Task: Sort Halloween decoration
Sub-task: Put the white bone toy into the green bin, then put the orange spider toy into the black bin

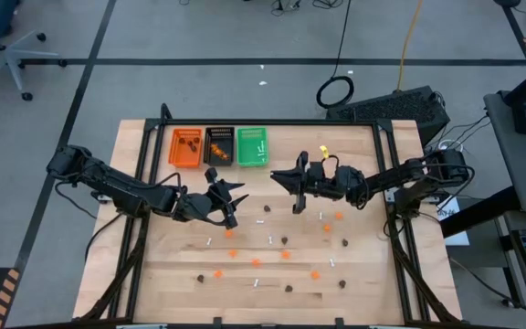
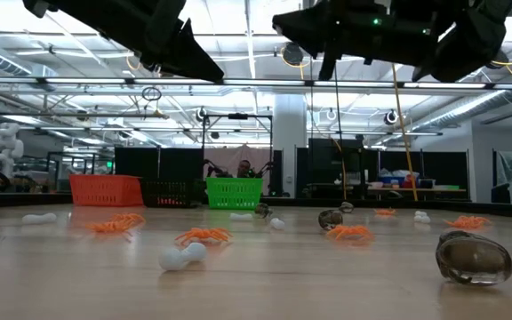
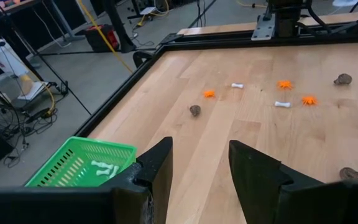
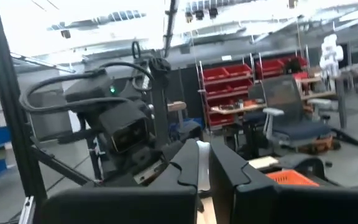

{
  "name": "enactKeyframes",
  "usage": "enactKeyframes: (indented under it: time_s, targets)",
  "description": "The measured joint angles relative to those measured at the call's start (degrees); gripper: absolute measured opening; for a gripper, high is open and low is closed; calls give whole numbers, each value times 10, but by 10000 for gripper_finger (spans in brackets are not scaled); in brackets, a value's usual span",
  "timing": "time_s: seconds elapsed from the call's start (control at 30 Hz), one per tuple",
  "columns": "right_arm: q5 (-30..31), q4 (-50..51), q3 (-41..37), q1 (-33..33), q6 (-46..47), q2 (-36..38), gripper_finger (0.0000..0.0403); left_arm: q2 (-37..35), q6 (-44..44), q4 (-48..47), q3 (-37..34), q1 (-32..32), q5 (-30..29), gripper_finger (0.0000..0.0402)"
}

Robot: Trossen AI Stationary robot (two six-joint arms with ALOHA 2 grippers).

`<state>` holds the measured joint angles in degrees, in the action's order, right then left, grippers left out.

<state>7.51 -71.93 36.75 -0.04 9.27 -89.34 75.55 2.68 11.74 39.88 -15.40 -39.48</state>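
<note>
Halloween decorations lie scattered on the wooden table: orange blobs (image 1: 286, 254), dark brown blobs (image 1: 284, 240) and white sticks (image 1: 265, 220). My left gripper (image 1: 231, 196) hangs open above the table's middle left, with nothing between its fingers (image 3: 160, 162). Ahead of it lie more pieces, among them an orange blob (image 3: 209, 94) and a white stick (image 3: 237, 86). My right gripper (image 1: 281, 176) hovers near the green tray (image 1: 252, 146), pointing slightly upward and shut on a thin white stick (image 4: 199, 163). My right gripper pinches a thin white stick (image 4: 199, 163) between its two fingers, and only a narrow sliver of it shows between them. The stick is lifted clear of the table. Which part of the stick the fingers have is hidden by the fingers themselves.
Three small trays stand side by side at the table's far edge: orange (image 1: 186, 146), black (image 1: 218, 146) and green, the green one with white sticks (image 3: 104, 168) inside. A black frame rims the table. Bare wood lies between the trays and the scattered pieces.
</note>
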Motion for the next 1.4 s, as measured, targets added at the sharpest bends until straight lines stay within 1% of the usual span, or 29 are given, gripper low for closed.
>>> enactKeyframes:
  time_s: [0.1,0.23,0.3,0.37,0.47,0.53,0.67,0.87,1.0,1.1,1.23,1.33,1.4]
  targets:
    - [3,19,0,-15,9,0,0,0,0,5,0,0,0,154]
    - [59,49,0,-39,8,-1,0,0,0,15,0,0,0,154]
    - [73,55,3,-53,8,-11,0,0,0,16,0,0,0,154]
    - [74,54,14,-64,8,-28,0,0,0,16,0,0,0,154]
    - [74,63,43,-77,7,-68,0,0,1,16,0,0,0,154]
    - [73,88,66,-84,6,-96,0,0,2,16,0,0,0,154]
    - [73,135,117,-99,6,-146,0,0,47,6,0,-3,5,154]
    - [75,254,198,-127,34,-203,5,0,64,-10,0,-14,4,154]
    - [77,326,245,-142,39,-234,27,0,106,-38,0,-24,2,154]
    - [77,359,265,-148,37,-243,55,0,138,-69,0,-34,1,154]
    - [74,378,269,-152,32,-234,99,0,173,-101,0,-49,-2,154]
    - [72,393,268,-148,8,-213,129,0,194,-123,0,-59,-2,154]
    - [51,402,268,-135,-11,-192,143,0,203,-136,0,-68,-2,154]
